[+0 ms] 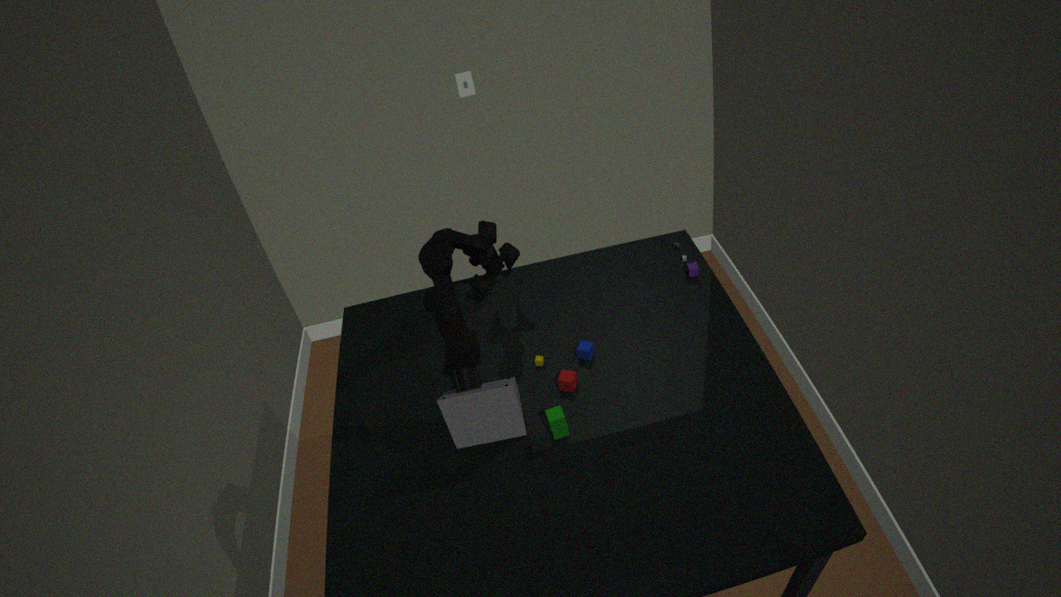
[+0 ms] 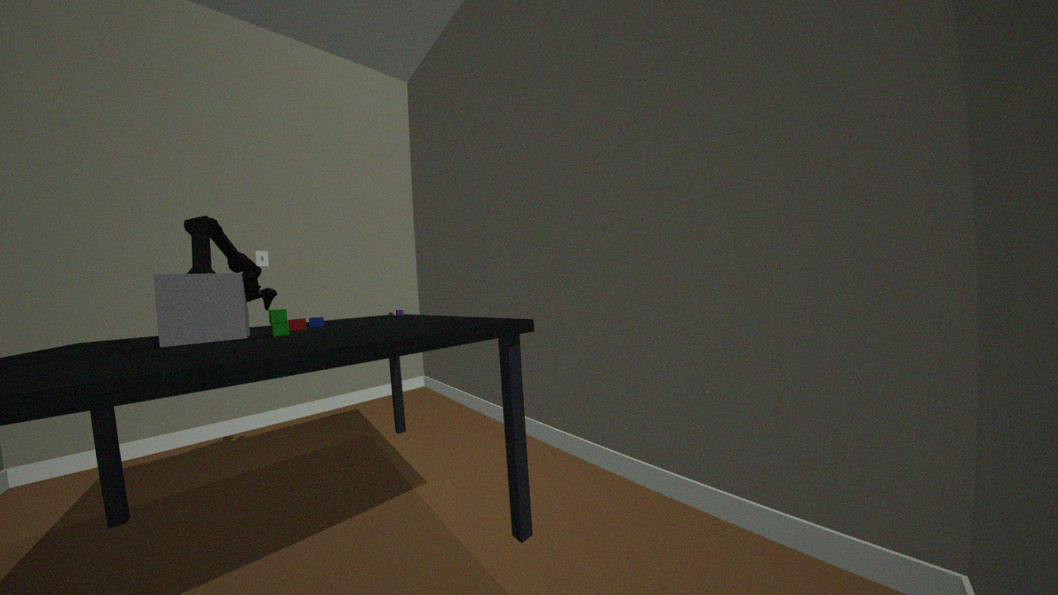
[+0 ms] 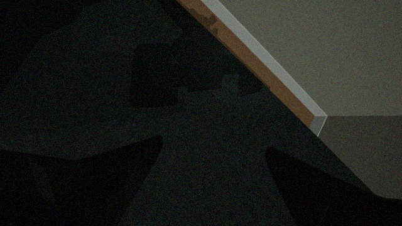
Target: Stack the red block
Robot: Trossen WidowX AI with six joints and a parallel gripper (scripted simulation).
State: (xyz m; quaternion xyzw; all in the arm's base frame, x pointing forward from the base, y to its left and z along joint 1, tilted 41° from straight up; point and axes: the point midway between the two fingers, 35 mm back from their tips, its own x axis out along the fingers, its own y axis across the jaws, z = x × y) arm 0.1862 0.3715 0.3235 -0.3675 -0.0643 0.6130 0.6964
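Black table (image 1: 667,475) carries grey box (image 1: 483,412); beside it green tower (image 1: 557,421), then red block (image 1: 567,380), blue block (image 1: 585,349), yellow cube (image 1: 539,361); purple cube (image 1: 692,269) far off.
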